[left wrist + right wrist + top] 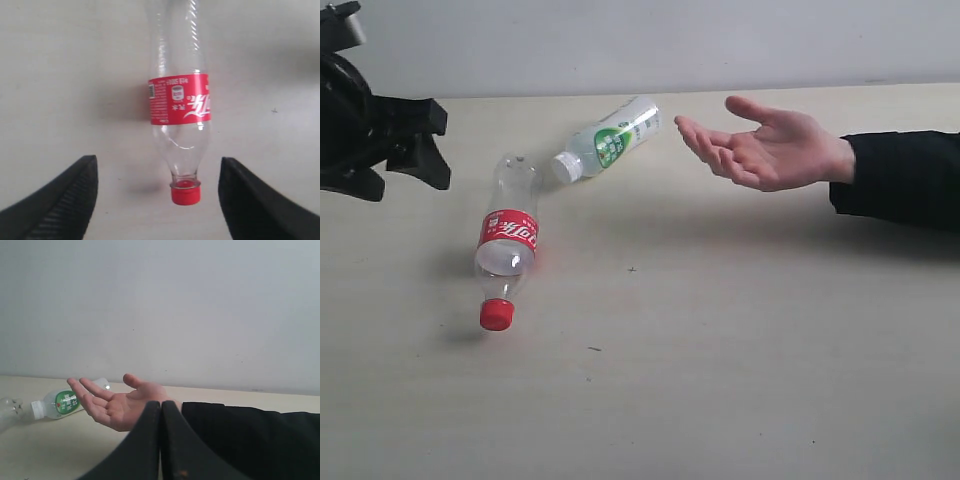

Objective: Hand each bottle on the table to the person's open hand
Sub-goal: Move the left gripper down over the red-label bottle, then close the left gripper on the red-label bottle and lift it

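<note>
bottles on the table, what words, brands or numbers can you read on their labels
Red-label bottle: large white script, upside down and cut off in the left wrist view, not legible.
Its small print: too small to read.
Green-label bottle: print blurred, unreadable.

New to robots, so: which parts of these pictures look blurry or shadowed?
Exterior view: soft light, faint shadow beside the red-capped bottle. Left wrist view: bottle crisp, left claw dark and soft. Right wrist view: right claw blurred, hand clearer.

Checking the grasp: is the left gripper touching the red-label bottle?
Apart. Left wrist view shows bare table between the red-label bottle and both fingers of the left gripper.
</note>
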